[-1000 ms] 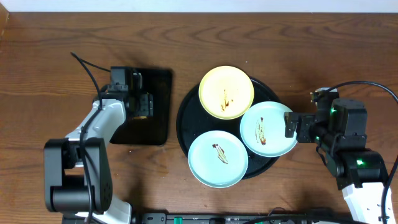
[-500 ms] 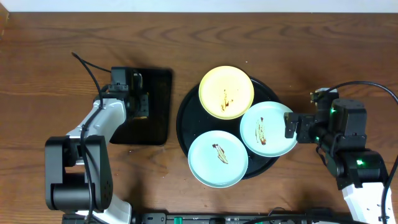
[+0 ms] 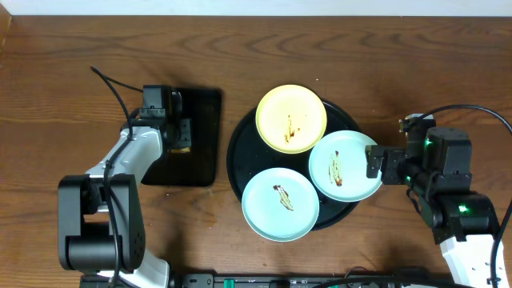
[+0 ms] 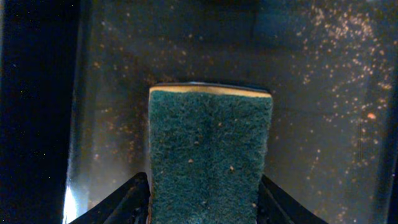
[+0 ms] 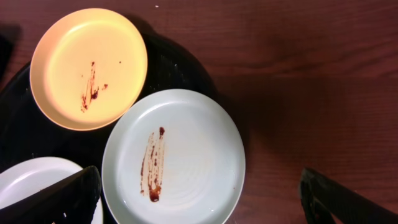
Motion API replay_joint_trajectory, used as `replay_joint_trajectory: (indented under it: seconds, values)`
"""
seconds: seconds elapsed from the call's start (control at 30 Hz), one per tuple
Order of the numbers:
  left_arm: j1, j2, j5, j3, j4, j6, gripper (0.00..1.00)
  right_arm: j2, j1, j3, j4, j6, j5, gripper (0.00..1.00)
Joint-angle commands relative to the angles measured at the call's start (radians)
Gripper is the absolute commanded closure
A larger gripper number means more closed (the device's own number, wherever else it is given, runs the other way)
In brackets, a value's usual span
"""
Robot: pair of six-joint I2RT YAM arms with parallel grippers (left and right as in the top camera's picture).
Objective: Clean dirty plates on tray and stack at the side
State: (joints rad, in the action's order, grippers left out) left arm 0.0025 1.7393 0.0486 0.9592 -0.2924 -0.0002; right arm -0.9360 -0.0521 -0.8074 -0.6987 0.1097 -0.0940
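The round black tray [image 3: 242,152] holds three smeared plates: a pale yellow plate [image 3: 290,118] at the back, a mint plate [image 3: 346,166] on the right and a second mint plate [image 3: 280,204] at the front. My right gripper [image 3: 374,162] is wide open above the right mint plate's outer edge. Its wrist view shows that plate [image 5: 186,155], the yellow plate [image 5: 87,65] and the other mint plate's edge [image 5: 31,186] between and beside the spread jaws [image 5: 202,205]. My left gripper [image 4: 205,208] is shut on a green sponge [image 4: 210,149] over the rectangular tray.
The smaller rectangular black tray [image 3: 204,136] lies left of the round tray, speckled with crumbs in the left wrist view [image 4: 323,93]. My left gripper [image 3: 180,136] sits over it. Bare wooden table [image 3: 384,72] surrounds both trays.
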Motion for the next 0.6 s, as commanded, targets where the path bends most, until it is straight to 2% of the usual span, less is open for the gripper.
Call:
replay_joint_trajectory:
  seconds: [0.0,0.23,0.4,0.57]
  values:
    - [-0.004,-0.008,-0.020,0.016,0.007,-0.009,0.46,0.002,-0.005,-0.019,-0.002,-0.010,-0.004,0.01]
    - [-0.022,-0.008,-0.021,0.016,0.022,-0.008,0.46,0.002,-0.005,-0.019,-0.001,-0.010,-0.004,0.01]
    - [-0.066,-0.008,-0.139,0.016,0.017,-0.008,0.46,0.002,-0.005,-0.020,-0.002,-0.010,-0.004,0.01]
    - [-0.100,-0.008,-0.159,0.016,0.010,-0.009,0.46,0.002,-0.006,-0.020,-0.002,-0.010,-0.004,0.01]
